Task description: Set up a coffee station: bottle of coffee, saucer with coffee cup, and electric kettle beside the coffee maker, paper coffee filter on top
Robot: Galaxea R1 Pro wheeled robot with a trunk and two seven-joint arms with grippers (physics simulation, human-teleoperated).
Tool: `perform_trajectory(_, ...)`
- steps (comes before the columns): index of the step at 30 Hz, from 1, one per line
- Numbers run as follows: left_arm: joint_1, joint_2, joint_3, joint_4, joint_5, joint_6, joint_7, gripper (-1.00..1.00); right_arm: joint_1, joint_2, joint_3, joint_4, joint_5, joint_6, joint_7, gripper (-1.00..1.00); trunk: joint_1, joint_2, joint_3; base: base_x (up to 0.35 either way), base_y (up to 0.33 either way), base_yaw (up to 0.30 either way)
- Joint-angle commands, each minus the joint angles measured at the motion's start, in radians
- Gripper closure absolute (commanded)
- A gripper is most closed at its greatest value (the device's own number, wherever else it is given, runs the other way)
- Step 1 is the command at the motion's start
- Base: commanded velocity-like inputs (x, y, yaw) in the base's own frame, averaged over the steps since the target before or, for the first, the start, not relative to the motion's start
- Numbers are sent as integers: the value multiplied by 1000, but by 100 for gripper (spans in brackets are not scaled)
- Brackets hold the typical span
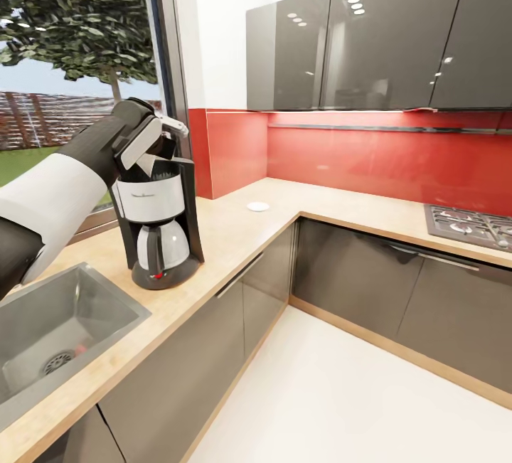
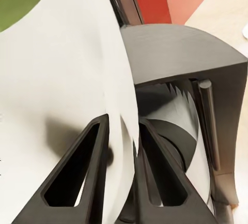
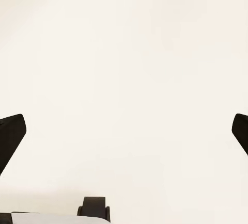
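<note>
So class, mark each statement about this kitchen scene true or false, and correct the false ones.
1. The left tool pinches the paper coffee filter above the coffee maker. True.
2. The coffee maker stands inside the sink. False: it stands on the kitchen countertop, beside the sink.
3. The saucer lies near the counter's corner. True.
4. The right tool grips a cup. False: it is open, holding nothing.

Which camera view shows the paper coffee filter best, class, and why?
The left wrist view: the paper coffee filter appears large, its white sheet pinched between the left gripper fingers above the coffee maker. The head view gives just a small white sliver under the gripper at the machine's top. The right wrist view faces a plain pale surface.
</note>
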Motion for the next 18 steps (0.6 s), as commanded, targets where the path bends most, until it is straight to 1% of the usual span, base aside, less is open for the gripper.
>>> perform_trajectory(1, -2, 2, -8, -2, 8, 3, 10, 100, -1, 0, 1, 1, 4, -3, 0, -100, 0, -1, -1, 21, 0, 0)
perform_trajectory(18, -2, 2, -8, -2, 8, 3, 10, 100, -1, 0, 1, 1, 4, -3, 0, -100, 0, -1, -1, 3, 0, 0)
